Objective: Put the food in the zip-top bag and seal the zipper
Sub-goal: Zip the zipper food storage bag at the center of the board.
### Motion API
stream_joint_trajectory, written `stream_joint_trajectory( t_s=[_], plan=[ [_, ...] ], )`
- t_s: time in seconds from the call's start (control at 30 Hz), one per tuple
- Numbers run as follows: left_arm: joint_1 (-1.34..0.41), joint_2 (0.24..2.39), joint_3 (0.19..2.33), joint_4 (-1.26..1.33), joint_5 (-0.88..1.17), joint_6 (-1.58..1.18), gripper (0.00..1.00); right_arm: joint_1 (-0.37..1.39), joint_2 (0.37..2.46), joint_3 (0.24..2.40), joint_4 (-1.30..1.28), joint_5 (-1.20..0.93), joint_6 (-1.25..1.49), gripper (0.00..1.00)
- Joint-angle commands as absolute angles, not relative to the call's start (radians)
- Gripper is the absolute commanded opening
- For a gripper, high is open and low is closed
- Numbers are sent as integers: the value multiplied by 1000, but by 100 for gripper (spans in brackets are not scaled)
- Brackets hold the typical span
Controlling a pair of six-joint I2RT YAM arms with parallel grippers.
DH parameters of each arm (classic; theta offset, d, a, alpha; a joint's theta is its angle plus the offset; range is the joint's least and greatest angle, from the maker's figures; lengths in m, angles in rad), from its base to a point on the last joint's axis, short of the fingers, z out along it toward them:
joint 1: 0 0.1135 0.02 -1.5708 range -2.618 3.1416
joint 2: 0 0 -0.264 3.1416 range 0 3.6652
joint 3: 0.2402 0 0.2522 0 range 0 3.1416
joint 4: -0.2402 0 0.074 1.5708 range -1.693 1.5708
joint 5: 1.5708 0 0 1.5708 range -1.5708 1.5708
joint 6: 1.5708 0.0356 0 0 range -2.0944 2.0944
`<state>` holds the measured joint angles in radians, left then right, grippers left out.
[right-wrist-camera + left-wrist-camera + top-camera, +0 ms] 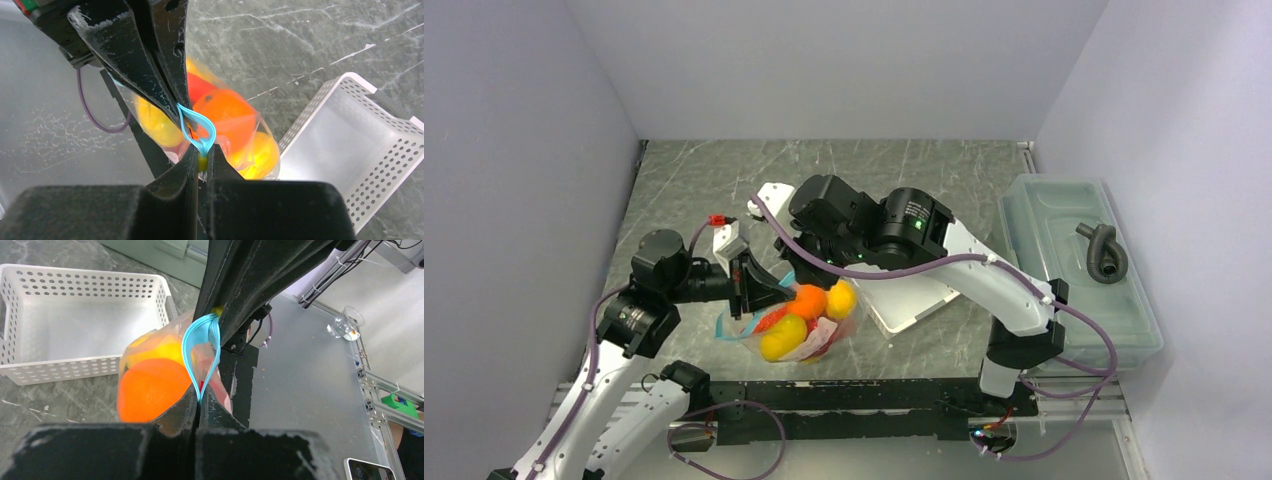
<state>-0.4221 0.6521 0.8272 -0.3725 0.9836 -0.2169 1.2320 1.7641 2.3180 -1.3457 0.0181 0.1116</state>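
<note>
- Left hand (199, 402) pinched narrow on one end of the zipper (186, 347).
- Right hand (202, 159) pinches the same end, close by; the strip bows open between.
- Zip-top bag (796, 328) holds the food (150, 390).

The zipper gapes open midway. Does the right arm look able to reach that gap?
Probably yes: the right hand pinches one end of the zipper, the left hand close beside it; nothing lies between.

Clear zip-top bag (826, 338) of orange, yellow, red food (809, 300), teal zipper (186, 345) partly open.
</note>
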Motion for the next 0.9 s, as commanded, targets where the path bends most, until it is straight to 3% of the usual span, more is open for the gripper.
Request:
stream_joint_trajectory(
  t_s=[0.0, 0.2, 0.37, 0.63, 0.87],
  plan=[
    [-425, 644, 858, -390, 1034, -186, 0, 1229, 1677, 2285, -1255, 25, 85, 6],
    [-425, 640, 846, -353, 1129, -208, 0, 1230, 1572, 2163, -1155, 5, 18, 44],
    [-425, 637, 838, -325, 1180, -226, 0, 1230, 1358, 1868, -893, -93, -79, 60],
    [-425, 637, 828, -291, 1228, -248, 0, 1230, 1144, 1580, -660, -222, -153, 65],
    [-425, 639, 821, -255, 1286, -272, 0, 1230, 1114, 1499, -602, -280, -177, 65]
  ],
)
